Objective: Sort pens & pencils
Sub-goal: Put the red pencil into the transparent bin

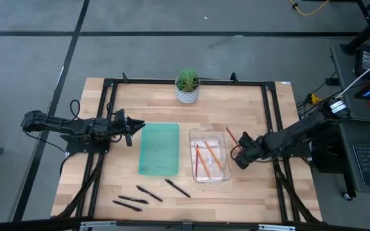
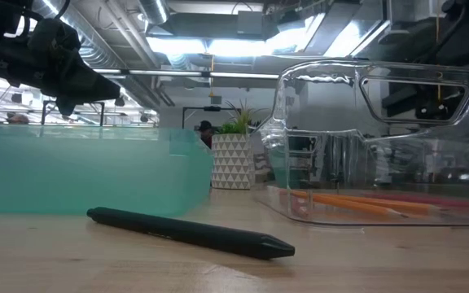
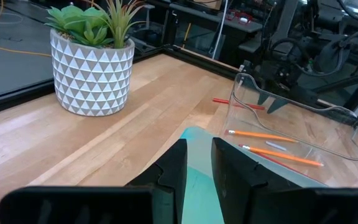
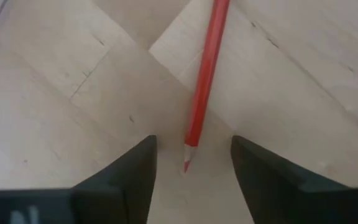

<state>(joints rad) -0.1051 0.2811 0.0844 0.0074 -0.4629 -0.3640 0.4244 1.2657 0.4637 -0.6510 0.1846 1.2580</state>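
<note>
While the R gripper [image 1: 237, 156] sat low over the table [image 1: 249, 192] just beside the right wall of the clear tray [image 1: 209, 178], its jaws stood wide apart w/ nothing between the pads. Right wrist view showed a red pencil [image 4: 202, 87] lying flat on the wood, tip pointing into the gap between the fingers [image 4: 129, 177], touching neither. From above, that same red pencil lay outside the tray, by its far-right corner, just ahead of the gripper.

Two orange pencils [image 1: 205, 154] lay inside the clear tray, angled, close together; a small pale item beside them was too small to tell. Low view showed them flat on the tray floor.

Pens: four black ones lay loose on the table at the near edge, apart from each other. One pen [image 1: 177, 187] sat just in front of the teal tray [image 1: 159, 149], between the two trays' near ends; another [image 1: 149, 193] to its left; the third [image 1: 127, 205] nearest the edge. The fourth lay by the third. Teal tray held nothing visible.

L gripper [image 1: 131, 128] hung above the table at the teal tray's left side, jaws narrow, gripping nothing. Potted plant [image 1: 187, 86] stood at the far edge, well apart from both trays.
</note>
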